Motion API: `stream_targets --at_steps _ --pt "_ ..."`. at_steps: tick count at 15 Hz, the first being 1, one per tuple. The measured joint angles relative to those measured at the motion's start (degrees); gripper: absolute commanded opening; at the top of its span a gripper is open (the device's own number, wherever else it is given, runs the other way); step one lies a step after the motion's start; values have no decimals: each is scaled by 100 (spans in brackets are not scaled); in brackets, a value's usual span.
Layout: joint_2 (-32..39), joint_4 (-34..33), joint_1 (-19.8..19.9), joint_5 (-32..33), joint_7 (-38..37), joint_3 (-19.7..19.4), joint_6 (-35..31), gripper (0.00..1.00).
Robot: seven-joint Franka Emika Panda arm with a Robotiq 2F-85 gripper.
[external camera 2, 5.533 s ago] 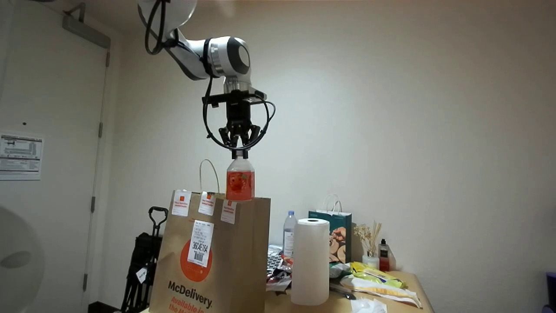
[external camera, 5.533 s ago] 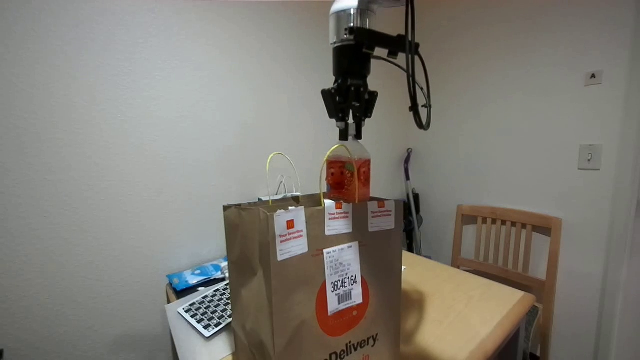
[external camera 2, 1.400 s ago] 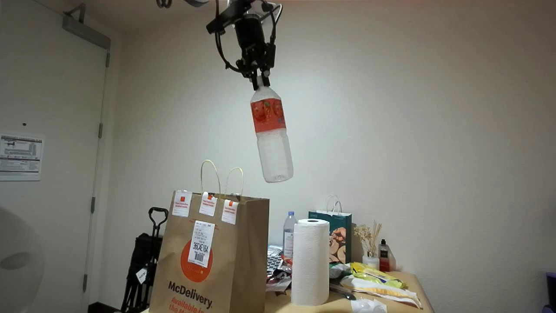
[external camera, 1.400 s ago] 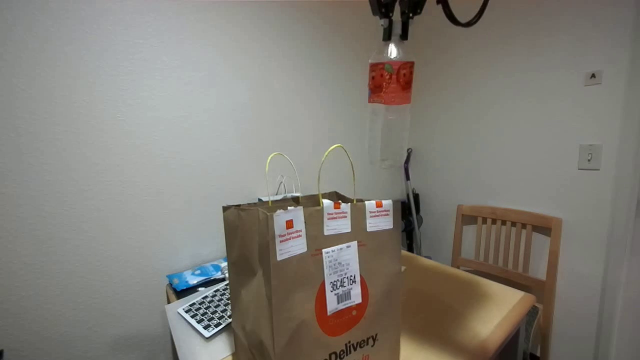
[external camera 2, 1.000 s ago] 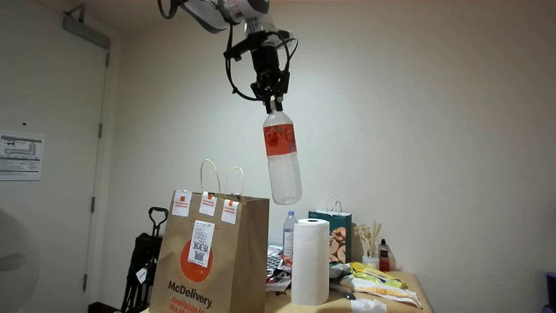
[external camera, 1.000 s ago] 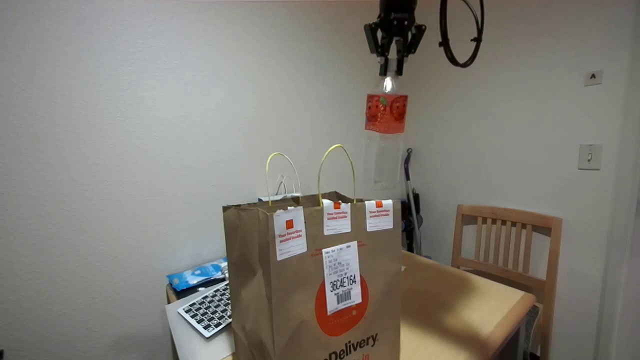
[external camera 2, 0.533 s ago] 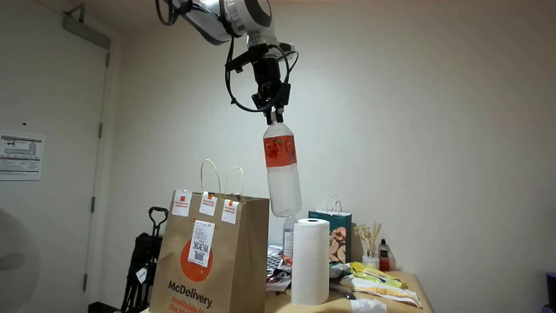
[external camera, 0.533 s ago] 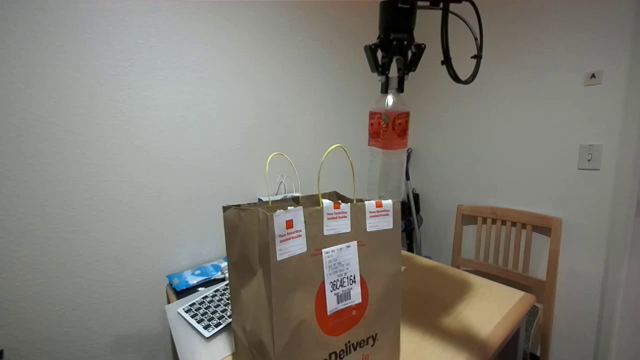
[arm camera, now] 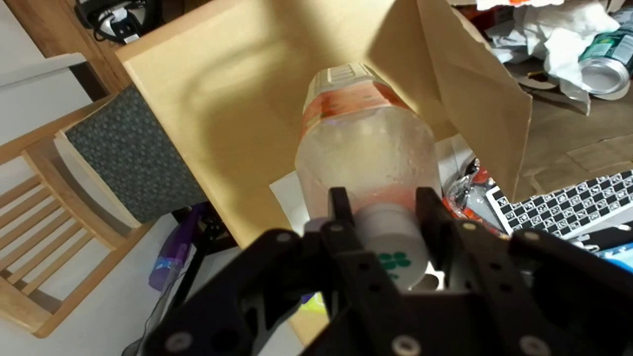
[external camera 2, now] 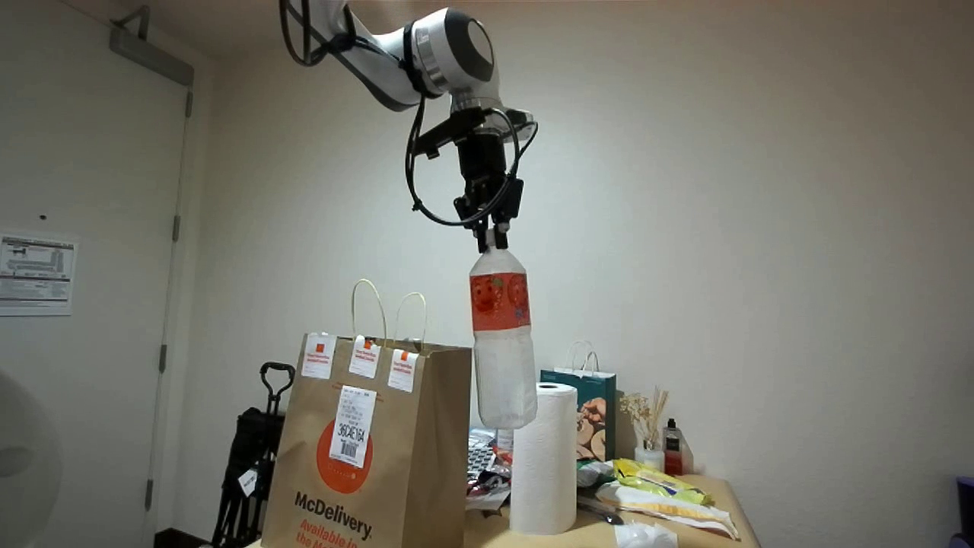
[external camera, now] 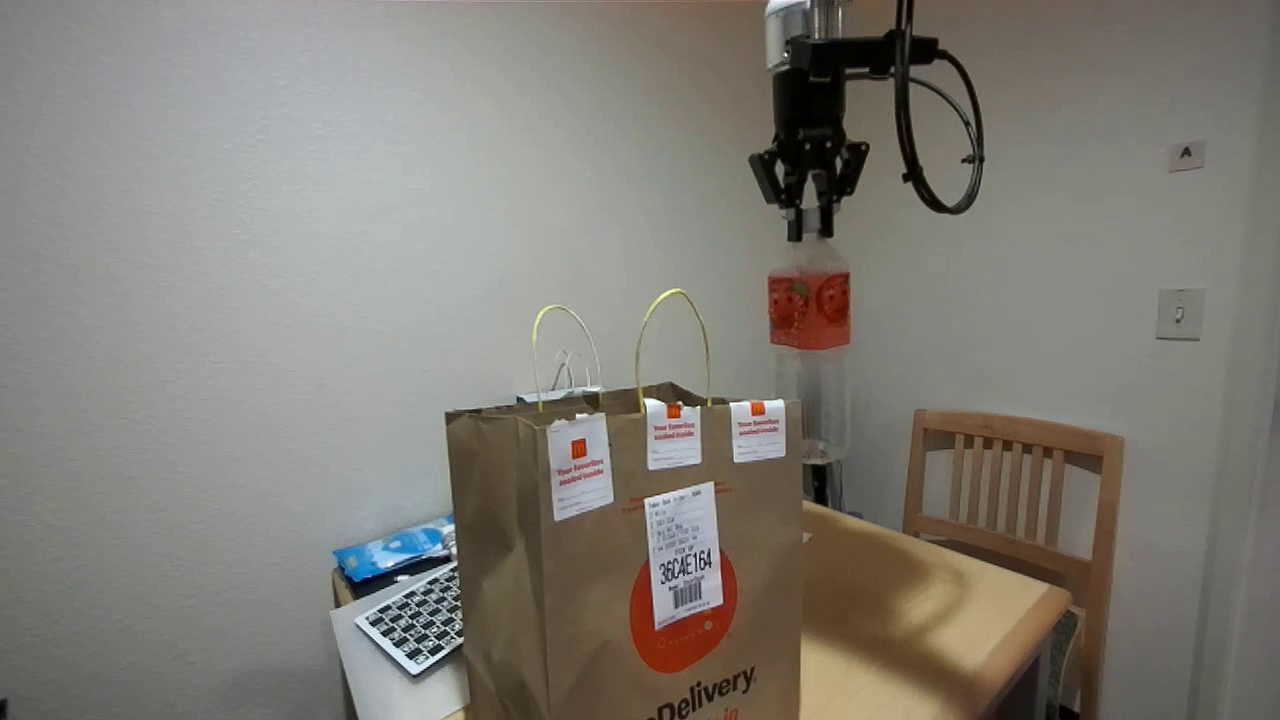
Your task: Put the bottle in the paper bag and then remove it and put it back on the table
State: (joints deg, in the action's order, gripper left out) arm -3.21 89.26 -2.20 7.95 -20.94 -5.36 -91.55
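Observation:
The bottle, clear with a red-orange label, hangs nearly upright in the air in both exterior views [external camera: 810, 312] [external camera 2: 501, 302]. My gripper [external camera: 811, 226] is shut on its neck, just under the white cap, as the wrist view [arm camera: 383, 202] shows. The brown paper bag [external camera: 560, 620] stands upright with both handles up, left of the bottle in both exterior views [external camera 2: 435, 449]. The bottle is outside the bag, its base below the bag's rim height and above the table [external camera: 930, 600]. In the wrist view, the bag's wall [arm camera: 477, 94] is right of the bottle [arm camera: 368, 148].
A white paper towel roll [external camera 2: 548, 472] stands close to the bottle, partly behind it. A green gift bag [external camera 2: 599, 411], a vase [external camera 2: 649, 457] and snack packs [external camera 2: 662, 487] are farther back. A checkered board [external camera: 415, 615] lies beside the paper bag. A wooden chair [external camera: 1010, 530] stands at the table's side.
The bottle was lowered partly inside the bag; it has been lifted out, carried right past the bag, and is lowered towards the table. My gripper has kept its hold.

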Motion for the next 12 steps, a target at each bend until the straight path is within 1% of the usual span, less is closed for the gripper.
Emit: stream_targets --at_steps 3,4,6,8,9,12 --pt "8 370 150 0 0 3 -220 13" --pt "16 500 205 0 -14 1 -343 37" --pt "45 668 300 0 -106 -4 -520 37" --pt "55 700 331 0 -113 -6 -556 37" --pt "53 700 331 0 -117 -4 -557 13" --pt "67 700 334 0 -125 6 -556 13"
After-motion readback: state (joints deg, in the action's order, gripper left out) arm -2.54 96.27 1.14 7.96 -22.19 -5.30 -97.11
